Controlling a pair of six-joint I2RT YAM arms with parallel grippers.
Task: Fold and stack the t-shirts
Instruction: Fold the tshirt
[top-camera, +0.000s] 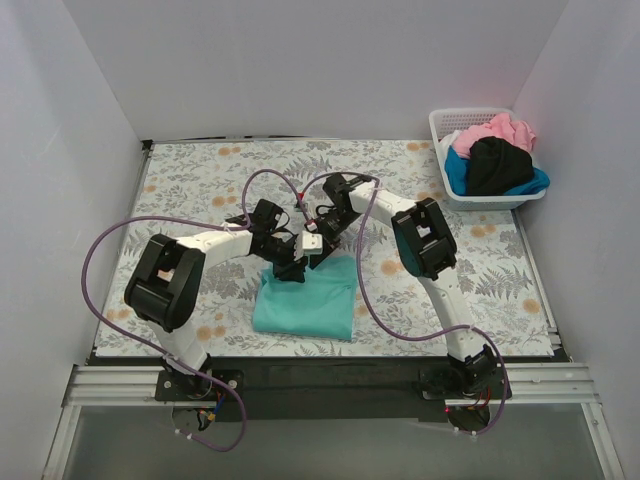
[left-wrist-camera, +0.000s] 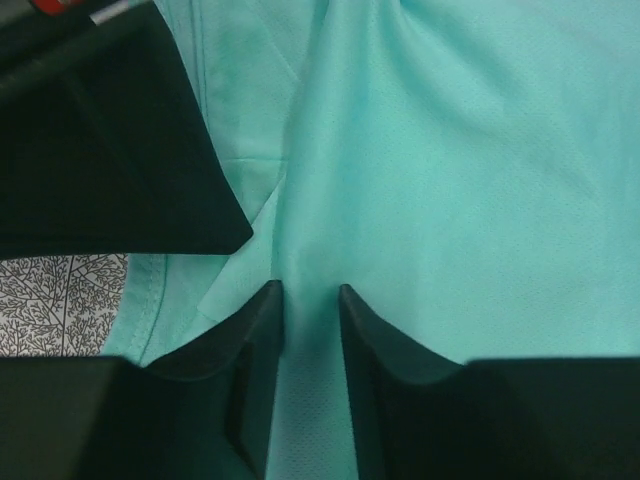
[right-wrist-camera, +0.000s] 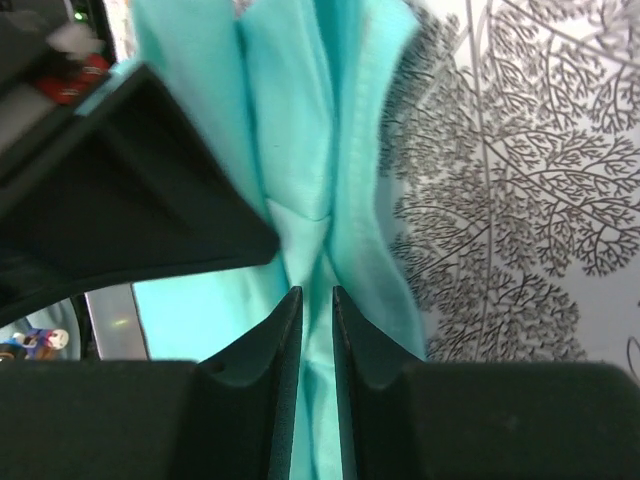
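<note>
A teal-green t-shirt (top-camera: 308, 297) lies partly folded on the floral cloth near the front middle. My left gripper (top-camera: 288, 268) is closing on its far left edge; in the left wrist view the cloth (left-wrist-camera: 430, 170) runs between the fingers (left-wrist-camera: 262, 340). My right gripper (top-camera: 312, 252) is slightly open at the far edge beside it; in the right wrist view a bunched fold of teal cloth (right-wrist-camera: 300, 130) lies between the fingers (right-wrist-camera: 352, 340). The two grippers are close together. Pink (top-camera: 495, 131), black (top-camera: 497, 165) and blue (top-camera: 455, 174) shirts lie in the basket.
The white lattice basket (top-camera: 444, 124) stands at the back right corner. The grey-and-orange floral table cloth (top-camera: 200, 180) covers the table. White walls close in on the left, back and right. Purple cables loop over both arms.
</note>
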